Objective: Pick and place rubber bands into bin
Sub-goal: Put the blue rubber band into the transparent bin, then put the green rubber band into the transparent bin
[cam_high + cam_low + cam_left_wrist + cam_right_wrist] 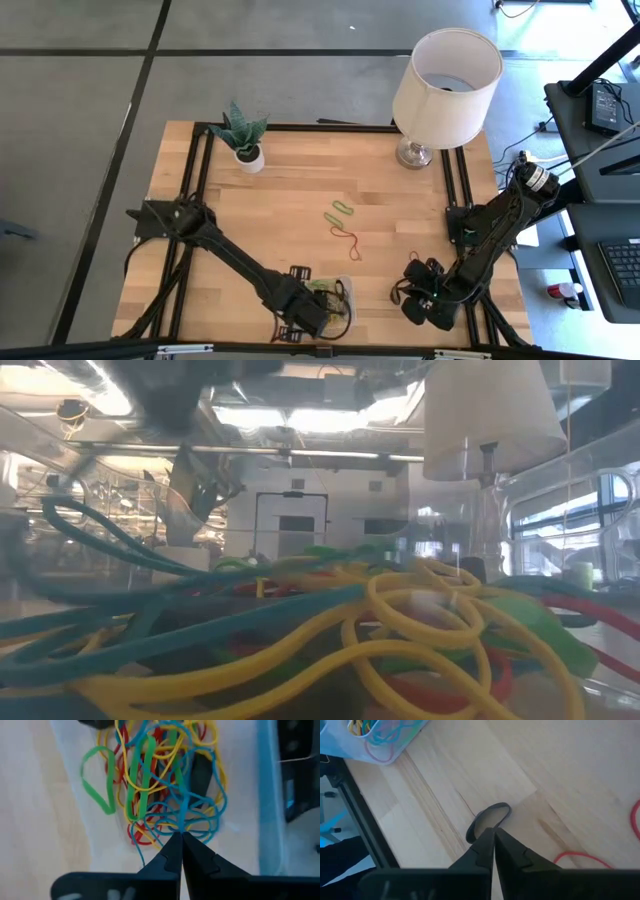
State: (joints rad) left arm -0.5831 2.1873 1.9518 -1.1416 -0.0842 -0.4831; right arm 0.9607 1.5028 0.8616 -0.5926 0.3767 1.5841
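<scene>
Beside the bin (335, 297), at the near edge of the worktop (300, 190), the left tool (179, 836) was right down over the pile of rubber bands (165, 775), its fingers pressed together with a blue band (186, 810) caught at the tips. That heap sat inside the clear bin, a tangle of yellow, red, green and blue loops, and the low view looked straight through the bin wall at the same jumble. Over to the right of the bin, the right tool (493, 831) was still in the air above the bare wood, fingers drawn almost together and holding a dark band (487, 817) by its end, up off the boards. A red band (580, 857) lay just beside that tool on the wood. Further from the bin, toward the middle of the worktop, two green bands (340, 211) and another red band (347, 240) lay loose. Beyond them stood the lamp (445, 85) and a small potted plant (243, 135) at the far edge.
</scene>
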